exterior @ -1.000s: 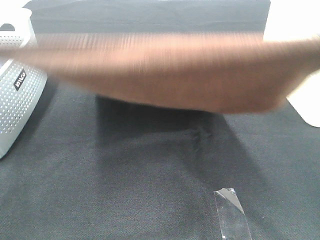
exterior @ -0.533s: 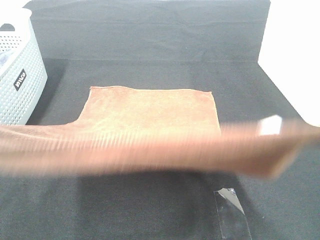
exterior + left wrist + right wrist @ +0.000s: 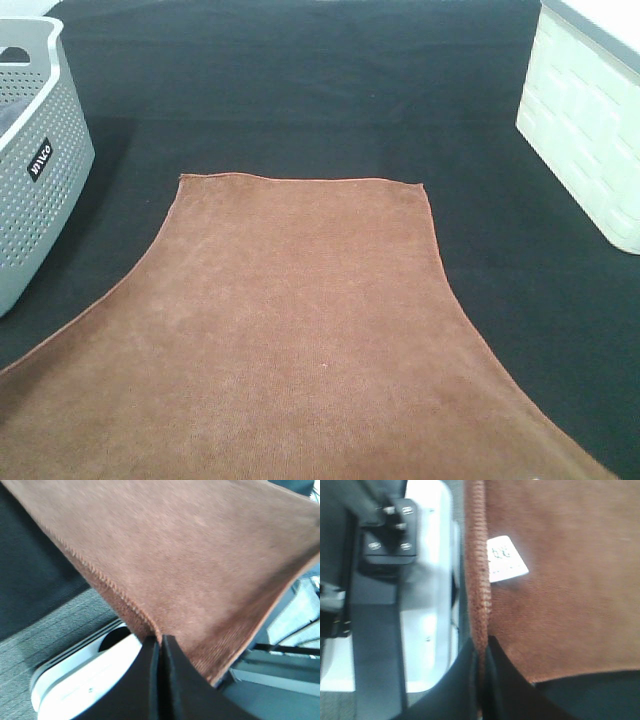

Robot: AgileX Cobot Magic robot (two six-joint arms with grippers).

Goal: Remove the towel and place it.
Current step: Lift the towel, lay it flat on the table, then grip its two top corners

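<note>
Across lower centre of high view: towel (image 3: pixel 300 340) spread on black cloth (image 3: pixel 300 90), far edge down. Your left gripper (image 3: pixel 161 641) and right gripper (image 3: pixel 481 650) both pinched tight on near hem, likely for taut, flat lay.

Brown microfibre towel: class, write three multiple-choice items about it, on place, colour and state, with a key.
1. The grey perforated plastic basket stands: A) on the brown microfibre towel; B) left of it; C) right of it.
2. The towel's small tag is: A) blue; B) black; C) white.
3. The left pincer is: A) shut on the towel's edge; B) open; C) out of view.
B: it sits at the high view's left edge. C: white in the right wrist view. A: jaws closed on the hem.
</note>
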